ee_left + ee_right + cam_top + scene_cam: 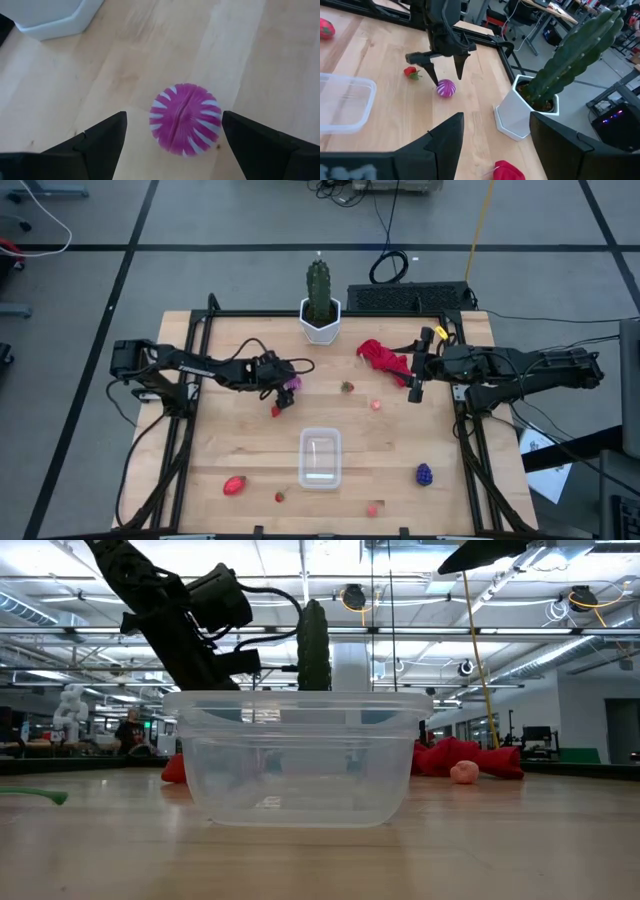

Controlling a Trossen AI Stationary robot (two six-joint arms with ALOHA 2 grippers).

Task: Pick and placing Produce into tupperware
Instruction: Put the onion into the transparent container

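Magenta round piece [185, 119] sitting on the table [240, 450], framed by the left gripper [445, 65]; nothing lifted.

The left gripper's 2 fingers [102, 137] are standing wide apart, 1 on each side of the striped magenta ball, a clear gap showing only on the left side, the ball not gripped; a small strawberry [411, 72] is lying just beside it; the white pot [520, 112] with the cactus [575, 55] is standing near at the table's back edge; the tupperware [320, 458] is sitting empty at the table's front middle, well apart from the ball; the right gripper [416, 376] is hovering by the red cloth [384, 357], fingers partly open, holding nothing; the grape bunch [424, 474] is lying near the front right.
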